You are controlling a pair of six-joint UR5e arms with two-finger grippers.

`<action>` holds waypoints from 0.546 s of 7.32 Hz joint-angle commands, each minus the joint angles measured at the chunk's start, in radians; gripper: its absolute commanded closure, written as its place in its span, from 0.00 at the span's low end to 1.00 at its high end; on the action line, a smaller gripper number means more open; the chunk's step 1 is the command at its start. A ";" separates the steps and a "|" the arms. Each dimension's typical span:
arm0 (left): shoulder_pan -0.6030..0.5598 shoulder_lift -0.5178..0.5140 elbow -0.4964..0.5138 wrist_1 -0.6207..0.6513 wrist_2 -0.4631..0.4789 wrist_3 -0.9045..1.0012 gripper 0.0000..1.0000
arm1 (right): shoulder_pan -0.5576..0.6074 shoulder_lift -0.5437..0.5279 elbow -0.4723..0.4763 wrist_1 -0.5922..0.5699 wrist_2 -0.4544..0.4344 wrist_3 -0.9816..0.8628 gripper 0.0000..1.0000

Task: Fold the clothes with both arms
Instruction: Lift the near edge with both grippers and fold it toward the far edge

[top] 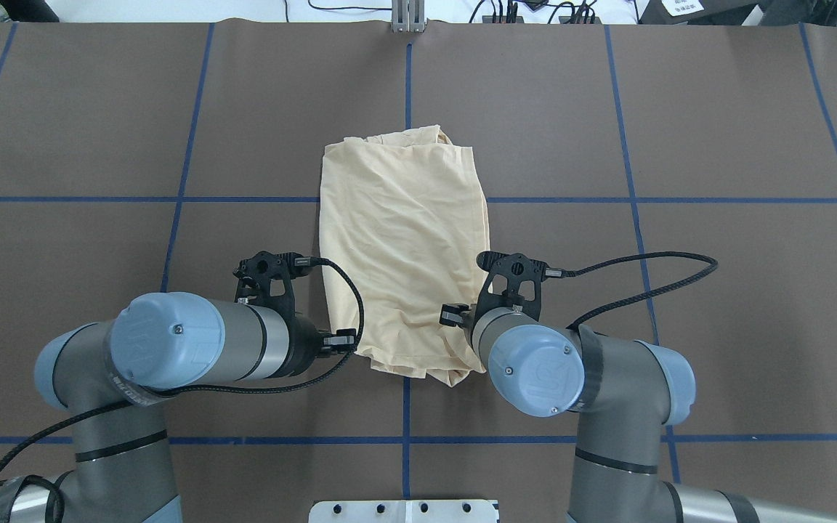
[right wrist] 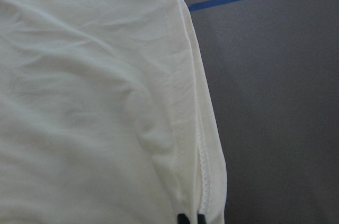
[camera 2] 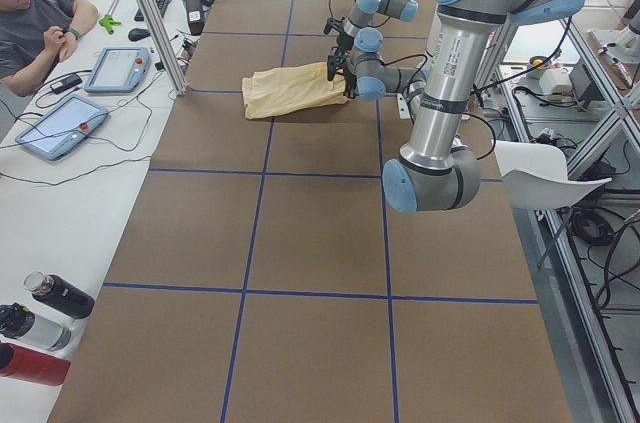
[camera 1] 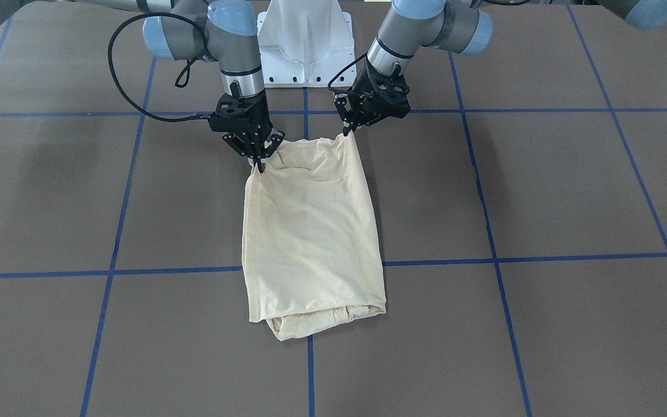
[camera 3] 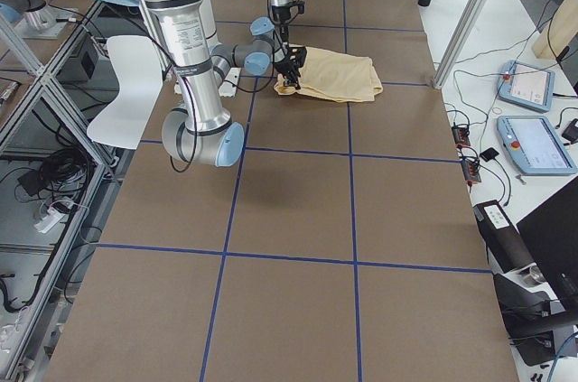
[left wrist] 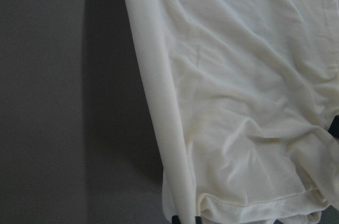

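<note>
The cream-yellow shirt (camera 1: 310,231) lies folded into a narrow rectangle in the middle of the table; it also shows in the overhead view (top: 404,240). Its print and neck label are hidden. My left gripper (camera 1: 346,132) is shut on the shirt's near corner on my left side. My right gripper (camera 1: 260,169) is shut on the opposite near corner. Both corners are lifted slightly off the table. In the left wrist view the fingertips (left wrist: 185,218) pinch the hem of the cloth (left wrist: 238,102). In the right wrist view the fingertips (right wrist: 190,217) pinch the stitched edge (right wrist: 180,102).
The brown table (top: 716,109) carries a blue tape grid. The white pedestal base (camera 1: 304,40) stands just behind the grippers. An operator (camera 2: 40,23), tablets (camera 2: 120,68) and bottles (camera 2: 40,313) sit on the side bench beyond the table's far edge.
</note>
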 commanded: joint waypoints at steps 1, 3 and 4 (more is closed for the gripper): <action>0.072 0.033 -0.121 0.053 0.007 -0.082 1.00 | -0.083 -0.069 0.190 -0.111 -0.006 0.019 1.00; 0.156 0.031 -0.253 0.167 0.014 -0.149 1.00 | -0.191 -0.124 0.373 -0.223 -0.066 0.073 1.00; 0.160 0.025 -0.267 0.202 0.008 -0.149 1.00 | -0.193 -0.112 0.387 -0.251 -0.068 0.073 1.00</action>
